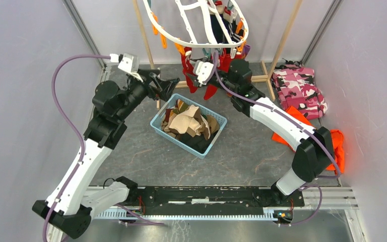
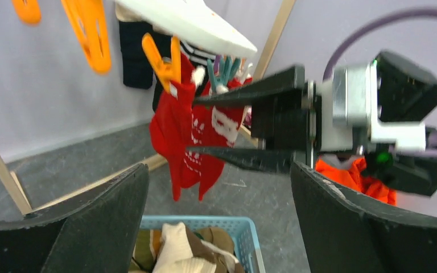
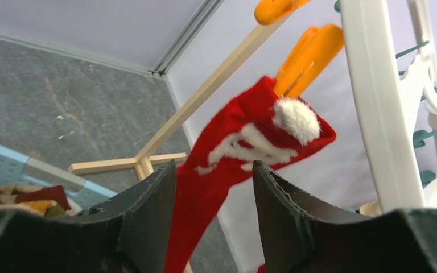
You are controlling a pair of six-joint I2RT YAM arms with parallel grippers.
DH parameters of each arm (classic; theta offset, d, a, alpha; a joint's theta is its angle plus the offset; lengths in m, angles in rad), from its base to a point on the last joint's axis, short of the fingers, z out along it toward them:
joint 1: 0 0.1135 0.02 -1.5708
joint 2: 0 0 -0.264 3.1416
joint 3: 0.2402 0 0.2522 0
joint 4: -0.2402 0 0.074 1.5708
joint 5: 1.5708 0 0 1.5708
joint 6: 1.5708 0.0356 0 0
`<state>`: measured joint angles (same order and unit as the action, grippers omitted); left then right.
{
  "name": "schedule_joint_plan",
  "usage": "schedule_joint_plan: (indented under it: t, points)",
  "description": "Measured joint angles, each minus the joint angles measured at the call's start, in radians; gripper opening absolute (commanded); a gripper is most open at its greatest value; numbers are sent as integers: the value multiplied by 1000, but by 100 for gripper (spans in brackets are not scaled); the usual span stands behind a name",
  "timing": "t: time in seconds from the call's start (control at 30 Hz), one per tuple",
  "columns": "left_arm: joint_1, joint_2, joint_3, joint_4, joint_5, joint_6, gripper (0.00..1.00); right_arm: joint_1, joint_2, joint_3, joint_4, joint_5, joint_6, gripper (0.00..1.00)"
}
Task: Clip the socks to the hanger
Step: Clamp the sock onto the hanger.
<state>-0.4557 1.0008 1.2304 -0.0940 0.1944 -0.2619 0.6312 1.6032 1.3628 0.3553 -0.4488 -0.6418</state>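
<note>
Red socks with white patterns hang from an orange clip under the white hanger. My right gripper is right at them. In the right wrist view its jaws stand apart. The red sock runs down through the gap, with bare wall showing beside it. My left gripper is wide open just left of the socks, over the basket's far corner, with nothing between its fingers. More socks, beige and brown, lie in the blue basket.
A light wooden pole rack carries the hanger; its base bars lie on the floor behind the basket. A pink camouflage garment and an orange cloth lie at the right. Other socks hang at the hanger's far side.
</note>
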Motion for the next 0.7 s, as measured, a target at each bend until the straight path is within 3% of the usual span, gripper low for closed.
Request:
schedule_joint_plan:
  t: [0.23,0.5,0.7]
  points:
    - [0,-143,-196,16,-7,-17,100,-56,-69,15,-186,-112,41,76]
    - [0,-254,-447,89,-17,-105,99,-150,-209,11,-397,-251,51,79]
    - [0,-302,-525,120,-34,-180,98,-238,-370,-67,-520,-319,47,86]
